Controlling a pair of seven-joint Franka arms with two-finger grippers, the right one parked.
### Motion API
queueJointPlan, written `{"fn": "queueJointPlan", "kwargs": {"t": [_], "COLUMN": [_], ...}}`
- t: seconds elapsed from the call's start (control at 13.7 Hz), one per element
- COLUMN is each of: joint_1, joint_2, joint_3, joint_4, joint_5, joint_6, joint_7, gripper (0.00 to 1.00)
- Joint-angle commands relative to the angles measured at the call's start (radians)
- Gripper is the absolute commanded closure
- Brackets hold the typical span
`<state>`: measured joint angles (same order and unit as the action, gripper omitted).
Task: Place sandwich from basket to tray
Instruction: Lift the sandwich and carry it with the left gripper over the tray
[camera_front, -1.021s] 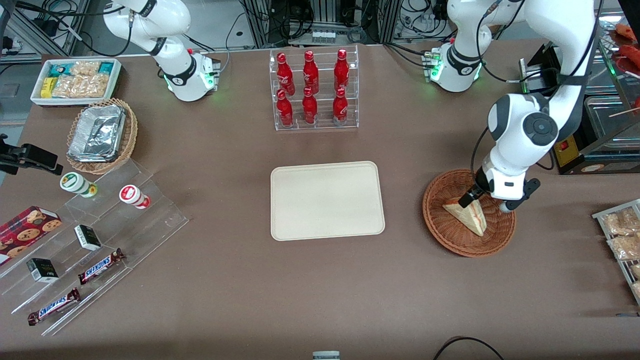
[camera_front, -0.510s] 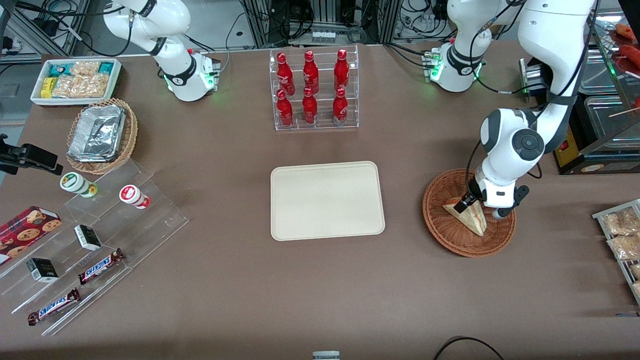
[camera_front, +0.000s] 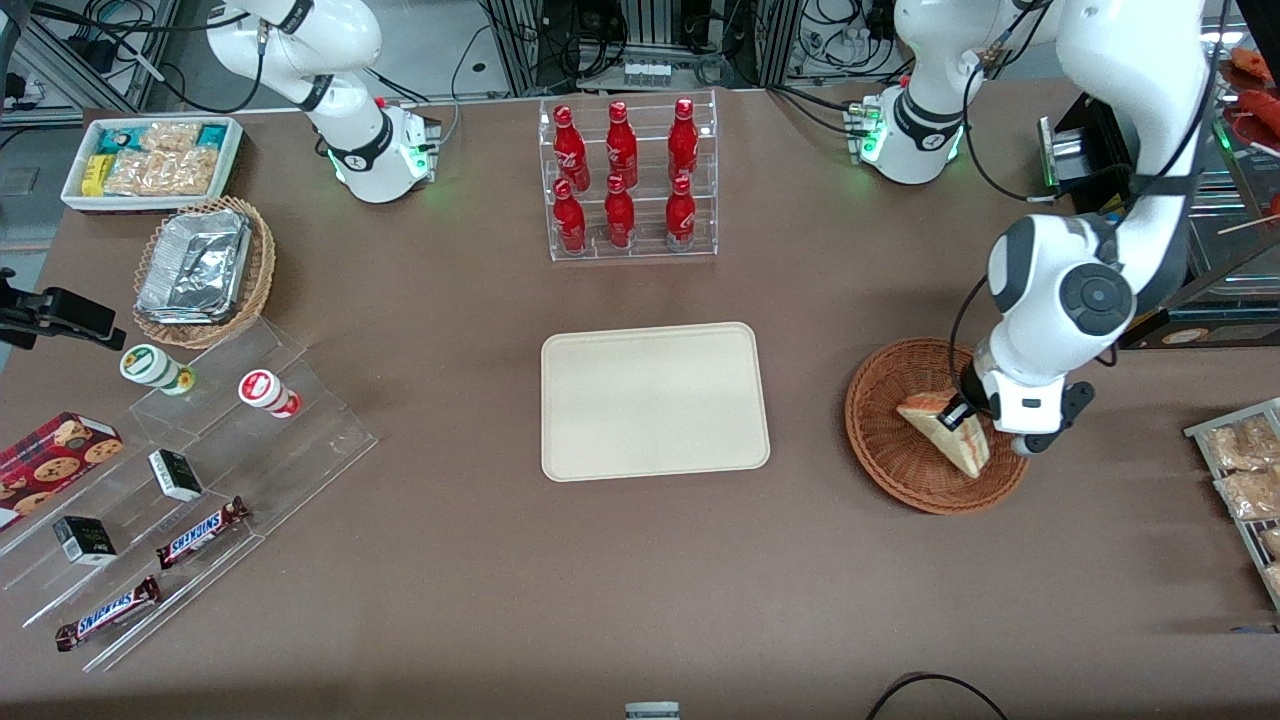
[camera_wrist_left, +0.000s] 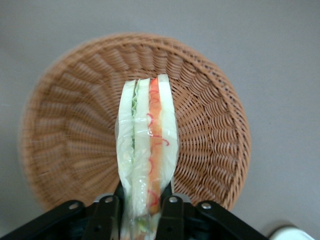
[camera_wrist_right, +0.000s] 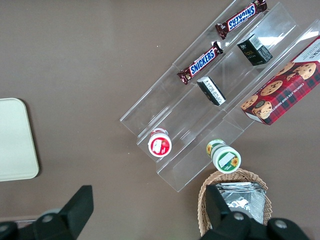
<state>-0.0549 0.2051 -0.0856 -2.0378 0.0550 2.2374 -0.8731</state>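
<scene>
Front view: the gripper (camera_front: 962, 412) is seen low over the basket (camera_front: 890, 458), toward the working arm's end of the brown surface (camera_front: 640, 580). The sandwich (camera_front: 948, 432) is held at its thick end, its pointed end angled down toward the nearer rim of the basket. Whether the tip touches the weave cannot be told from this view. The tray (camera_front: 655, 400) lies flat near the middle of the surface, well apart from the basket and bare on top.

Left wrist view: the grip is shown plainly. The two black fingers (camera_wrist_left: 171, 214) are closed against the flat faces of the sandwich (camera_wrist_left: 147, 150), one on each side, with the wedge pinched between them. The cut edge is turned to the camera; pale bread layers, a red-orange strip and a thin green line are made out. The basket (camera_wrist_left: 210, 130) is seen directly under the wedge, its woven bowl otherwise bare. The gripper (camera_wrist_left: 140, 215) itself is only partly in frame.

Right wrist view: neither the sandwich nor the basket is shown. A corner of the tray (camera_wrist_right: 15, 140) is caught at the edge.

Also recorded in the front view: a clear rack of red bottles (camera_front: 625, 180) farther from the camera than the tray, and a tan wicker basket with foil trays (camera_front: 200, 270) toward the parked arm's end.
</scene>
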Motion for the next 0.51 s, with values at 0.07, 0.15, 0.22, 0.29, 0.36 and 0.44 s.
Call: {"fn": "queueJointPlan", "kwargs": {"t": [0.07,0.15,0.22,0.29,0.36,0.44], "joint_1": [-0.010,-0.010,-0.010,-0.010,-0.010,-0.011], "joint_2": [-0.058,-0.053,-0.052,-0.052,-0.050,-0.043], "joint_3": [-0.067,-0.100,-0.139,-0.190,-0.241,-0.288], "joint_4": [0.251,0.316,0.355,0.385,0.407,0.422], "joint_5": [0.028,0.028,0.028,0.026,0.026,0.025], "joint_6": [-0.359,-0.431,-0.464,-0.475,-0.473,-0.472], "joint_7": [-0.009,-0.007,-0.007,-0.006,-0.006,-0.006], "gripper": [1.00,1.00,1.00,1.00,1.00,1.00]}}
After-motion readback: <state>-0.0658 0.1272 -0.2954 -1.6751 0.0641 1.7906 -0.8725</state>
